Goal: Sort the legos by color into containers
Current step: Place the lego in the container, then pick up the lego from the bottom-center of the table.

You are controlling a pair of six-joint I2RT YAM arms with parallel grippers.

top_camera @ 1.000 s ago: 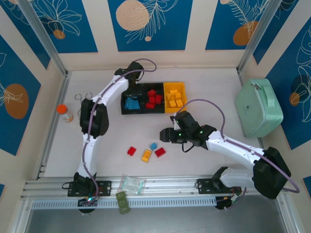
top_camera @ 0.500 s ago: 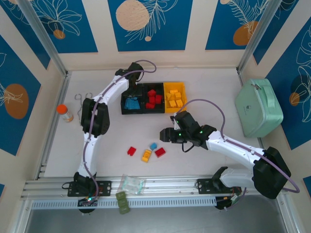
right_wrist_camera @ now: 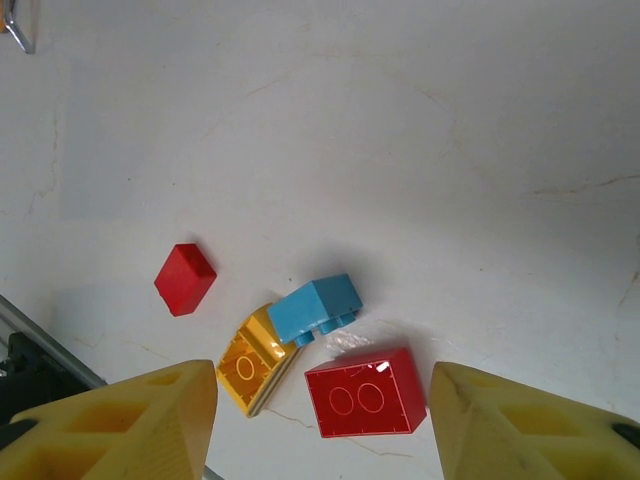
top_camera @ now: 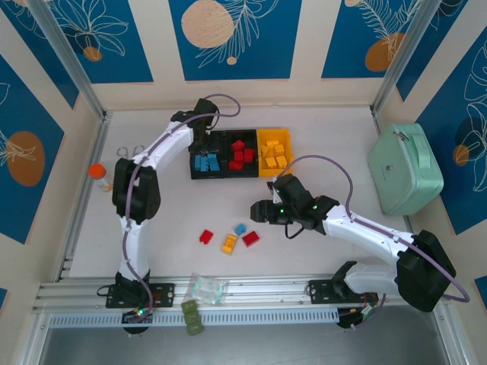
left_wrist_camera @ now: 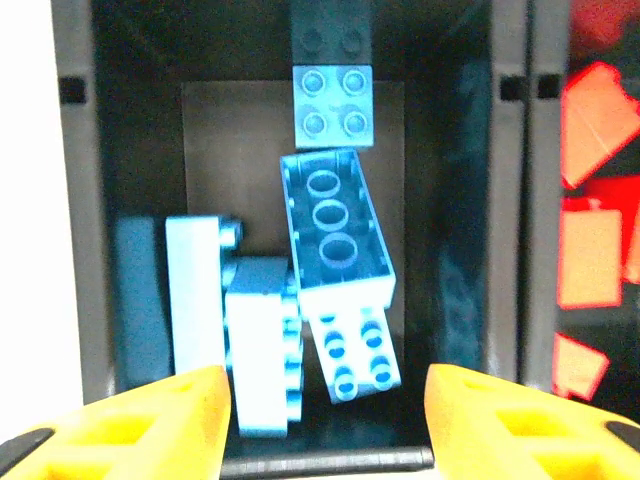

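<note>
My left gripper [top_camera: 199, 138] hovers over the left black container [top_camera: 205, 176], open with nothing between its yellow fingers [left_wrist_camera: 170, 420]. Several light blue legos [left_wrist_camera: 335, 235] lie in that bin. The middle black container [top_camera: 240, 176] holds red legos [top_camera: 240, 155], and the yellow container [top_camera: 274, 131] holds yellow ones. My right gripper [right_wrist_camera: 322, 385] is open, low above loose legos on the table: a small red one [right_wrist_camera: 185, 278], a blue one [right_wrist_camera: 315, 307] leaning on a yellow one [right_wrist_camera: 255, 370], and a larger red one [right_wrist_camera: 365, 405] lying between the fingertips.
A mint-green case [top_camera: 405, 169] stands at the right edge. An orange-capped bottle [top_camera: 101, 176] and metal rings [top_camera: 128, 150] are at the left. A clear bag [top_camera: 207, 287] and a green piece [top_camera: 192, 315] lie by the near rail.
The left gripper has opened above the blue bin and moved slightly up and to the left, baring more blue legos. The right gripper's fingers have spread slightly; its arm stays put.
</note>
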